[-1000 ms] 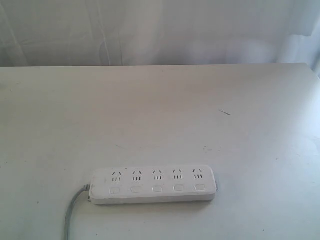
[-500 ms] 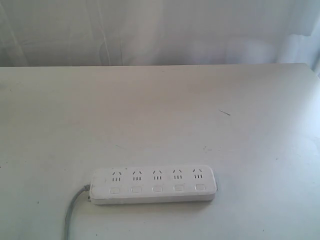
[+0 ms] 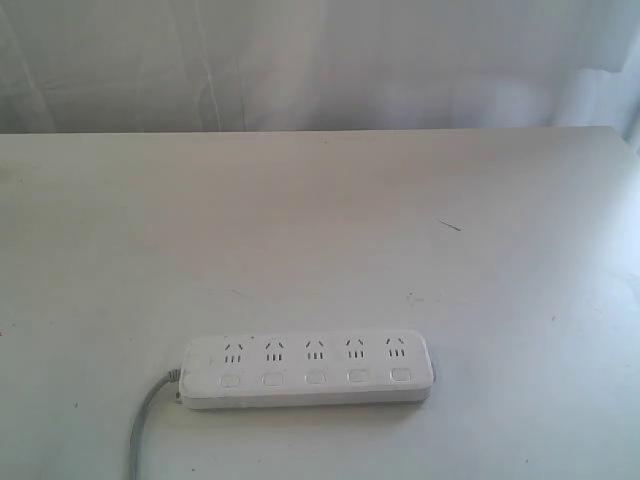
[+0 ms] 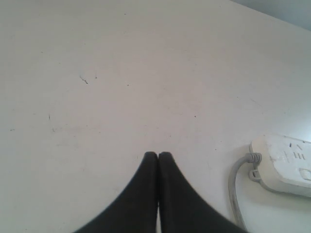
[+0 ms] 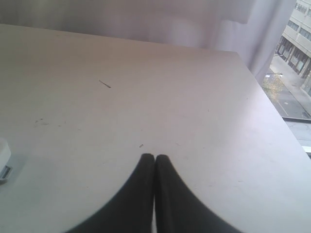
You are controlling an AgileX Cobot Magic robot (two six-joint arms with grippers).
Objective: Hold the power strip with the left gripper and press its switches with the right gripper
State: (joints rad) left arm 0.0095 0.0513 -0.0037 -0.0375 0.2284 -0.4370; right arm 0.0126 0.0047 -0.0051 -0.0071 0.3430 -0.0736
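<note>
White plastic power strip [image 3: 308, 368] lying flat on the pale table [image 3: 320, 200], close to the near edge in the exterior view and a bit left of the middle, long side running across. Five socket groups face up, and the row of five switches [image 3: 315, 378] runs along the near side, one under each group. Grey cord [image 3: 143, 425] comes out of the left end and curves off toward the near edge.

Left claw [image 4: 158, 156] is over bare table with its two black fingers pressed tip to tip, gripping nothing (the cord end of the strip sits off to one side of it, well apart). Right claw [image 5: 154, 157] is the same deal: fingers closed together, nothing between them, with just a corner of the strip peeking into its camera. White curtain [image 3: 300, 60] hangs behind the table.
</note>
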